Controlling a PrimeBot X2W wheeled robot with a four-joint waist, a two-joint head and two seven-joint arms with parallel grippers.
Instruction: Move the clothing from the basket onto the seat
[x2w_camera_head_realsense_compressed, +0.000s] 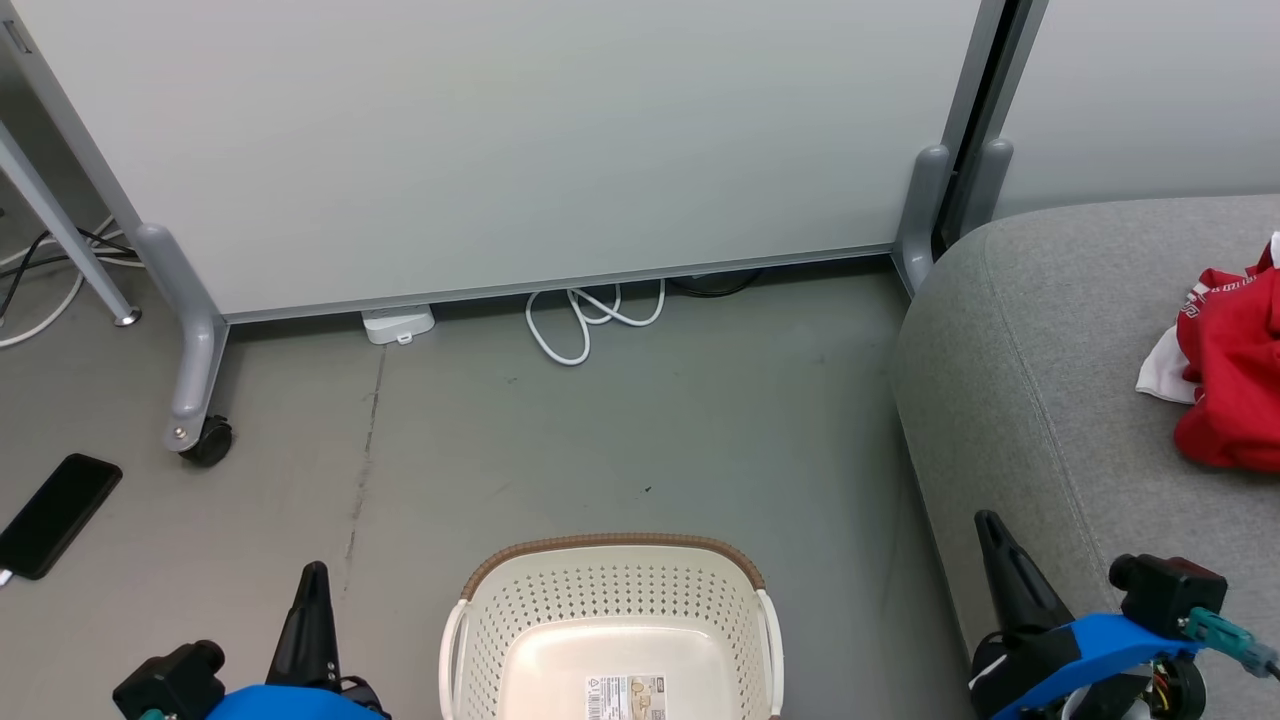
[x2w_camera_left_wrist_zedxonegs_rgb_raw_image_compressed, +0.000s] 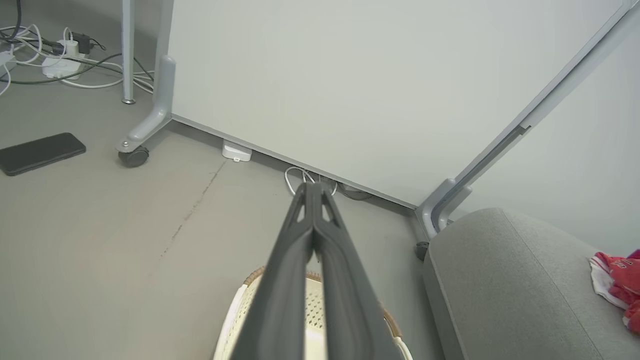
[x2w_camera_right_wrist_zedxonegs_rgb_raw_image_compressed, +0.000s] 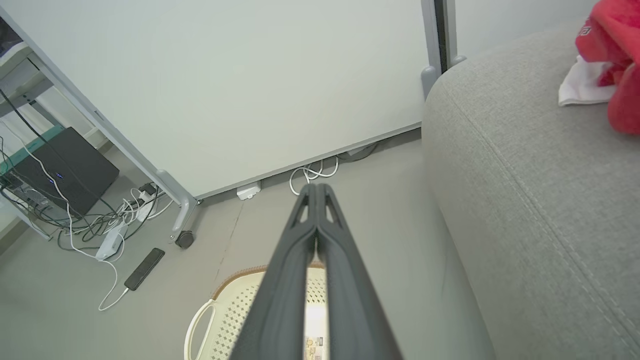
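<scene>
Both pincers, the left gripper (x2w_camera_head_realsense_compressed: 314, 575) and the right gripper (x2w_camera_head_realsense_compressed: 987, 522), have their fingers pressed together, pinching nothing. Between them sits one basket (x2w_camera_head_realsense_compressed: 610, 543), its bare floor carrying a single printed label (x2w_camera_head_realsense_compressed: 625, 697). One heap of red-and-white clothing (x2w_camera_head_realsense_compressed: 1235, 385) lies on the seat (x2w_camera_head_realsense_compressed: 1010, 400) — separate garments cannot be counted.

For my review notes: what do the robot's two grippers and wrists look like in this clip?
Both the left gripper and right gripper have long, dark grey fingers tapering to points, with small triangular cut-outs near the tips. Each sits on a bright blue wrist shell carrying a black block; a teal connector leaves the right one.
</scene>
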